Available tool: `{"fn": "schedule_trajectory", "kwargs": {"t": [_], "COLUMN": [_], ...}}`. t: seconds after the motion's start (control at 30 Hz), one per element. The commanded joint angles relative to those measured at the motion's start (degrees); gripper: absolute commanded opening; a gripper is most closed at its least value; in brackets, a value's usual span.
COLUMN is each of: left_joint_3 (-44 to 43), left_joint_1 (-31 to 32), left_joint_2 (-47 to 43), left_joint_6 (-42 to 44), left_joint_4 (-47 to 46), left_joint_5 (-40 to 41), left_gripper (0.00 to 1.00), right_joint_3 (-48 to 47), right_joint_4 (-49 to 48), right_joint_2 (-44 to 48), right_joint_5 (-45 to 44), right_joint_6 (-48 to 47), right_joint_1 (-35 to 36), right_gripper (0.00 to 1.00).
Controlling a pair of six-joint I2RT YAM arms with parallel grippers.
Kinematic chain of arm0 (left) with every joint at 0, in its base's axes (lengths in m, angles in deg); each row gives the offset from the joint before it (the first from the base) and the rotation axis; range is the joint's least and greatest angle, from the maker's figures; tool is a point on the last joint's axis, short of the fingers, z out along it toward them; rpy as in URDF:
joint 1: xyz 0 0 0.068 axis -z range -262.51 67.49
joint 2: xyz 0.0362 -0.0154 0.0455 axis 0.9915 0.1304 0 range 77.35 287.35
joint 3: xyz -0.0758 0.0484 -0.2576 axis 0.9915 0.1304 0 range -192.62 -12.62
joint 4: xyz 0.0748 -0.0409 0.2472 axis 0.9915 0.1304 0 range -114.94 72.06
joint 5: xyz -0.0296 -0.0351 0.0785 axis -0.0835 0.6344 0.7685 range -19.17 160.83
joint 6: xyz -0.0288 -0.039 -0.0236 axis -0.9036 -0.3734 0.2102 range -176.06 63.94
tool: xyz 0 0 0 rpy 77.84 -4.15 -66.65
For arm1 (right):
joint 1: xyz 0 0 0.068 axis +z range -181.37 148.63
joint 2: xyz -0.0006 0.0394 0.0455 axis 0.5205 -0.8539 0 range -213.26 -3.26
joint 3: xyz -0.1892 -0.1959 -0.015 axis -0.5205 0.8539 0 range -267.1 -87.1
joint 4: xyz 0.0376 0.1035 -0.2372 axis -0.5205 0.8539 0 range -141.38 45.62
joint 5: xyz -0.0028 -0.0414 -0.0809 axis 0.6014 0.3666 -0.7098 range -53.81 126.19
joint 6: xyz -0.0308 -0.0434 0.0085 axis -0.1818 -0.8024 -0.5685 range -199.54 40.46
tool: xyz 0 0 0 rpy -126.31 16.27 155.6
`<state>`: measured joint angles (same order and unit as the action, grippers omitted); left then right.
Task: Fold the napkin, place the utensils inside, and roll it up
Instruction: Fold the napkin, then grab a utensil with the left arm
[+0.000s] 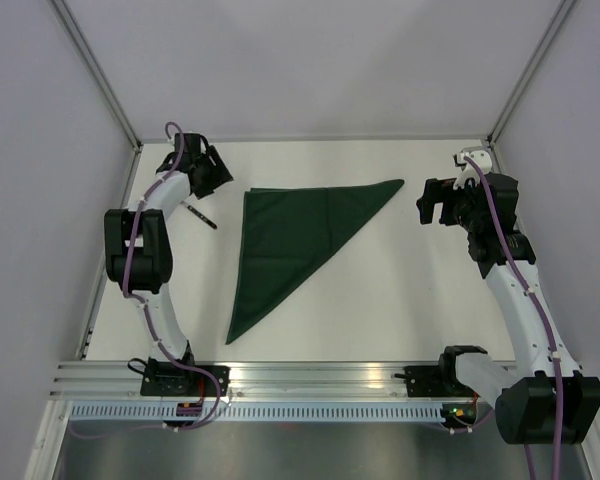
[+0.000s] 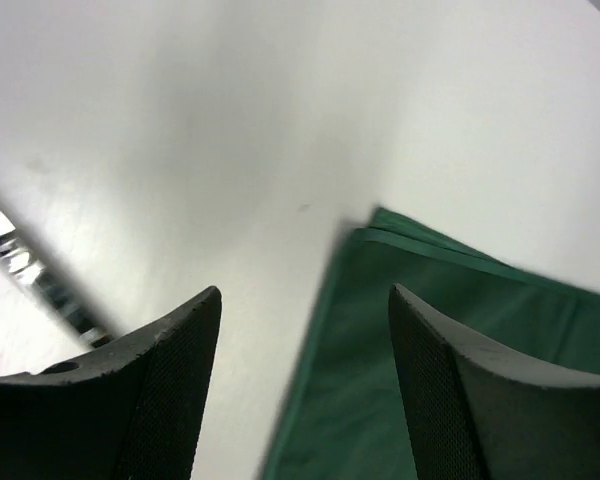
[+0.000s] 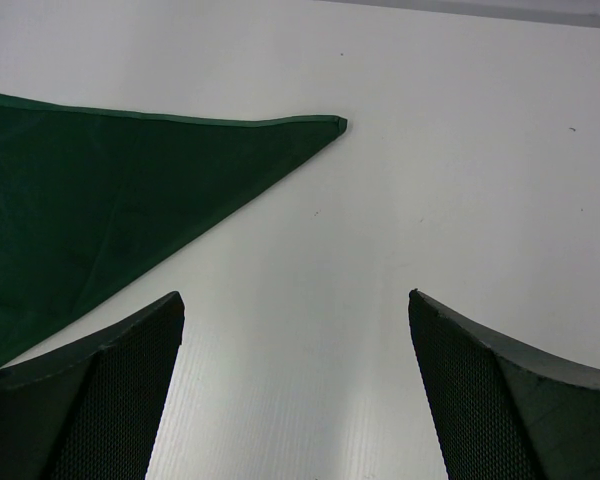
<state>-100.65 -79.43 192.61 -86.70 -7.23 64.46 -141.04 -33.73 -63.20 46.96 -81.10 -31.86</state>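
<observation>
Dark green cloth takes up the middle of your white table. The napkin lies flat, folded into a triangle. Its square corner is at the far left, one long point reaches toward the right arm, and the other points toward the near edge.

Your left gripper sits near the table's far left corner, just beside the napkin's square corner and apart from it. In its wrist view you see both fingers spread, with only bare table and the cloth's layered edge between them, so it holds nothing.

Your right gripper hovers just beyond the napkin's right tip, jaws wide apart and empty.

You also have a thin dark stick-like item lying beside the left arm, left of the napkin. I cannot tell what it is.
</observation>
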Motion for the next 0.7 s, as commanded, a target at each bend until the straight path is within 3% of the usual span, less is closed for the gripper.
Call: {"fn": "schedule_trajectory", "kwargs": {"t": [0.0, 0.33, 0.67], "left_joint_3": [3.38, 2.33, -2.49], "left_joint_1": [-1.05, -2.81, -5.00], "left_joint_2": [-7.85, -5.40, 2.06], "left_joint_6": [-3.81, -8.56, -9.80], "left_joint_4": [4.16, 13.57, 17.35], "left_joint_5": [12.59, 26.67, 28.08], "left_gripper": [0.72, 0.63, 0.63], "right_joint_3": [-1.61, -1.53, -1.53], "right_joint_4": [0.02, 0.37, 0.63], "right_joint_2": [1.32, 2.81, 2.64], "right_joint_5": [1.10, 2.15, 3.30], "right_joint_6": [-0.02, 0.16, 0.16], "right_joint_1": [0.05, 0.14, 0.14], "right_gripper": [0.98, 0.98, 0.98]}}
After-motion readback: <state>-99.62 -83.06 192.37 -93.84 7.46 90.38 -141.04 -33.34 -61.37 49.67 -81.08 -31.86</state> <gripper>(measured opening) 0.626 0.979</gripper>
